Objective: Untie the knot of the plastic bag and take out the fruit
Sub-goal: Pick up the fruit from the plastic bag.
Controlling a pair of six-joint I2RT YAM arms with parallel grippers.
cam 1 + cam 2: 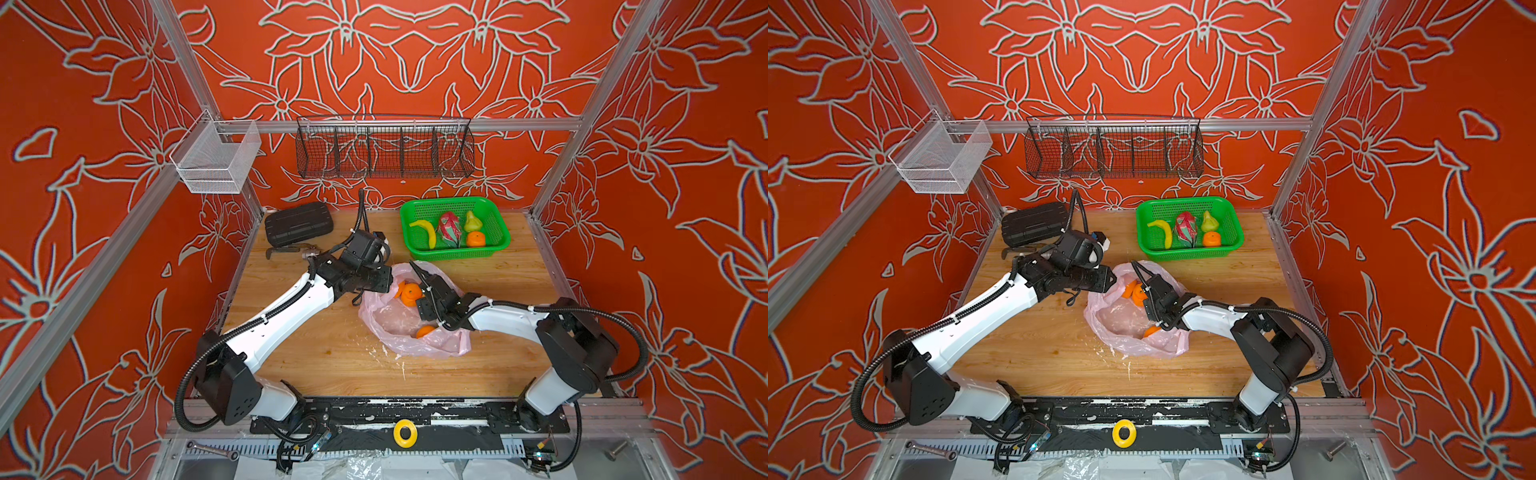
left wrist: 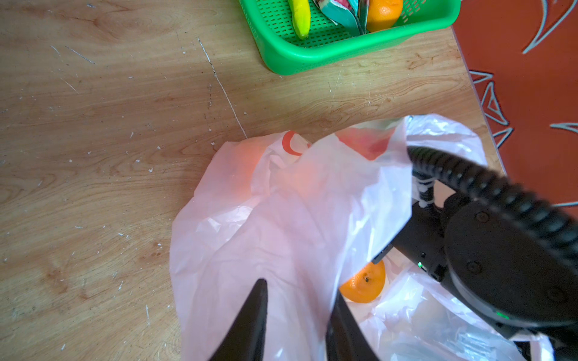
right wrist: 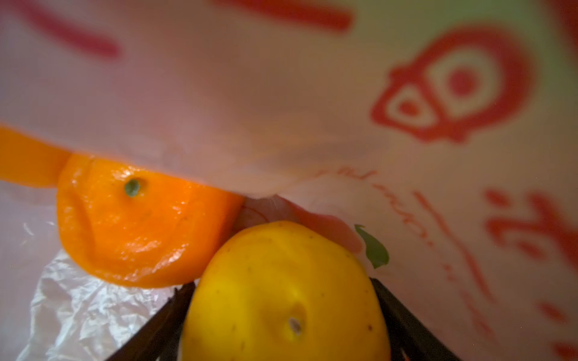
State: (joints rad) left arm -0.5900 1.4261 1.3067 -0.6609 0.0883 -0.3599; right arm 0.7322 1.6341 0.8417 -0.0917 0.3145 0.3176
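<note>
plastic bag [image 1: 390,316] lies mouth-open mid-desk [image 1: 324,353]. Inside it, the fruit [image 3: 281,312], a yellow-orange one, sits between the two fingers of the right claw [image 3: 281,283], which hug both its sides. I can't tell if it's clamped or just straddled. A second orange [image 3: 140,218] touches it, and a third orange [image 1: 424,331] lies nearer the robot's side of the bag.

left claw [image 2: 301,286] is at the bag's left rim, fingers apart with pink film between them; can't tell if it's pinching.

green basket [image 1: 453,200] sits near the bag's far side, not touching, and holds a banana [image 1: 426,232], dragon fruit [image 1: 449,229], pear [image 1: 472,222] and basket orange [image 1: 476,240].
</note>
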